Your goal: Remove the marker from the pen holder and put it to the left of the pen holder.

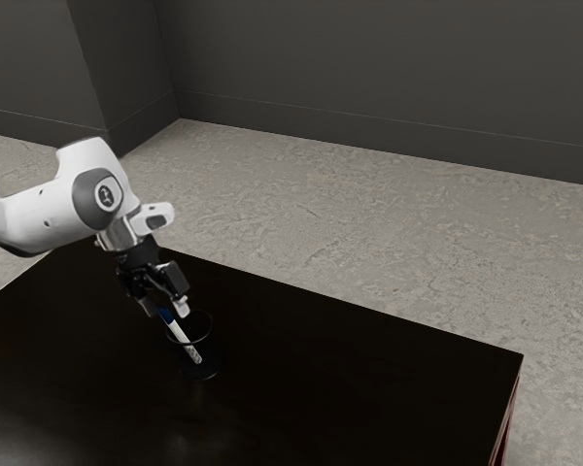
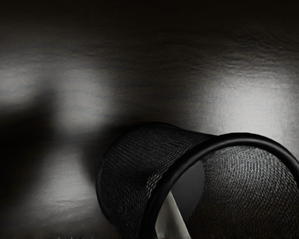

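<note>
Reaching down left of centre in the exterior view, with the gripper (image 1: 166, 308) just above the pen holder (image 1: 206, 338), fingers apart around the top of the marker (image 1: 181, 337). In the exterior view, see the marker inside the pen holder, tilted, blue end toward the upper left. In the wrist view, see a pale part of it within the round mesh wall.
</note>
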